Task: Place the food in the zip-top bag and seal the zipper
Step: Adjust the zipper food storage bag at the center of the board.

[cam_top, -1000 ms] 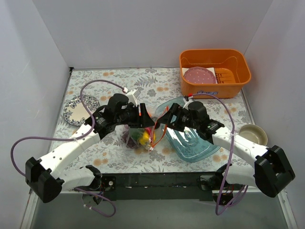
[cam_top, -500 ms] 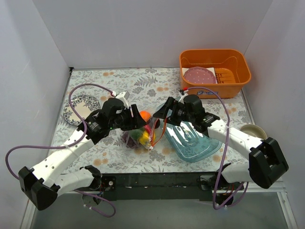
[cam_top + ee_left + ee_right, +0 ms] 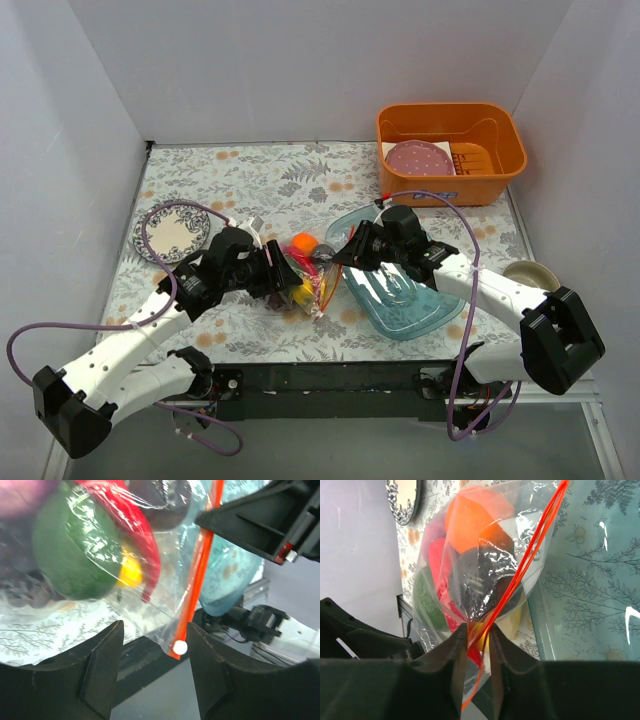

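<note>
Since the earlier frame my left arm has drawn back toward 7 o'clock. The zip-top bag (image 3: 300, 282), food (image 3: 470, 520) inside, lies just beside the tray's (image 3: 410, 300) 9 o'clock rim, both arms converging. The left gripper (image 3: 154, 630) is released around the zipper (image 3: 197, 565); the right gripper (image 3: 478, 632) pinches it.

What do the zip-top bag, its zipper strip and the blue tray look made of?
zip-top bag: thin clear plastic film, glossy, judging by its crinkles and glare streaks.
zipper: opaque red-orange plastic, probably stiffer than the film, since it holds a nearly straight line.
tray: blue-tinted clear plastic, glossy and rigid-looking. The leaf print of the table shows through it.
</note>
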